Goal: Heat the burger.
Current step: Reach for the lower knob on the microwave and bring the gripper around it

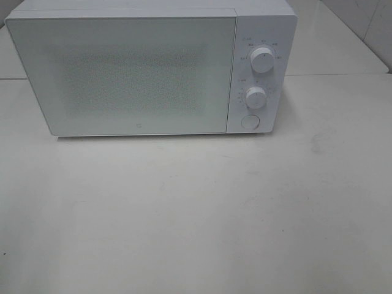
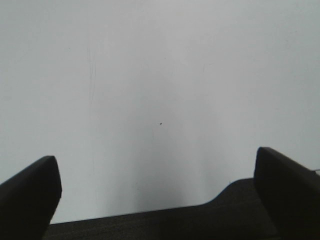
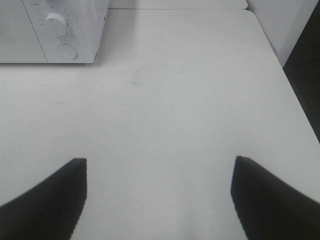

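The burger is out of view in every frame. A white microwave (image 1: 141, 70) stands at the back of the white table (image 1: 196, 208), its door shut, with two dials (image 1: 262, 60) and a round button (image 1: 249, 121) on its right panel. Neither arm shows in the exterior high view. In the left wrist view my left gripper (image 2: 157, 187) hangs over bare table, open, nothing between its dark fingers (image 2: 30, 192). My right gripper (image 3: 159, 195) is open too, empty, over the table to the right of the microwave (image 3: 52, 30).
The table's right edge (image 3: 297, 100) drops off to dark floor in the right wrist view. A seam between two tabletops (image 1: 340, 75) runs behind the microwave on the right. A tiled wall (image 1: 367, 24) stands at the far right.
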Controlling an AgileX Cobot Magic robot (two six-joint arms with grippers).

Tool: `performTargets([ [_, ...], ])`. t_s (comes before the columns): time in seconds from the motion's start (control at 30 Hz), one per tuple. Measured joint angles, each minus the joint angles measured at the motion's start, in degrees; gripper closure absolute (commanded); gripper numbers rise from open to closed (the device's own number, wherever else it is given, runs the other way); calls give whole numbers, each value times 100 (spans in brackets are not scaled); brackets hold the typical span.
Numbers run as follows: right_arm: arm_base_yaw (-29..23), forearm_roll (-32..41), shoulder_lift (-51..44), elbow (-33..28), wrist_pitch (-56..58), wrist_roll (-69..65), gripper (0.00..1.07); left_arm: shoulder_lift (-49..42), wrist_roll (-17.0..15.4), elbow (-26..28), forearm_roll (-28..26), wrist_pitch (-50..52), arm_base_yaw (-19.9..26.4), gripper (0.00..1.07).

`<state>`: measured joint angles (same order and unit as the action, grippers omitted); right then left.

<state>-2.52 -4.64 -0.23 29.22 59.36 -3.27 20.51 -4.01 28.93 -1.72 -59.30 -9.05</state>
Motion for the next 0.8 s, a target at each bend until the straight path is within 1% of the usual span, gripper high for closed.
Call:
performTargets([
  [0.07, 0, 0, 0, 0, 0, 0, 31, -327, 0, -11, -6, 6, 183, 7],
  [0.1, 0, 0, 0, 0, 0, 0, 31, -327, 0, -11, -6, 6, 183, 7],
  [0.17, 0, 0, 0, 0, 0, 0, 31, -739, 0, -11, -6, 6, 470, 7],
  [0.2, 0, 0, 0, 0, 0, 0, 31, -739, 0, -11, -6, 6, 470, 7],
  [0.23, 0, 0, 0, 0, 0, 0, 31, -1037, 0, -11, -6, 11, 647, 7],
  [0.3, 0, 0, 0, 0, 0, 0, 31, -1203, 0, -11, 0, 11, 739, 7],
  [0.33, 0, 0, 0, 0, 0, 0, 31, -1530, 0, -11, 0, 11, 877, 7],
  [0.37, 0, 0, 0, 0, 0, 0, 31, -1650, 0, -11, 0, 11, 934, 7],
  [0.4, 0, 0, 0, 0, 0, 0, 31, -1650, 0, -11, 0, 11, 934, 7],
  [0.47, 0, 0, 0, 0, 0, 0, 31, -2057, 0, -11, 6, 11, 1020, 7],
  [0.8, 0, 0, 0, 0, 0, 0, 31, -2068, 0, -11, 6, 11, 1020, 7],
])
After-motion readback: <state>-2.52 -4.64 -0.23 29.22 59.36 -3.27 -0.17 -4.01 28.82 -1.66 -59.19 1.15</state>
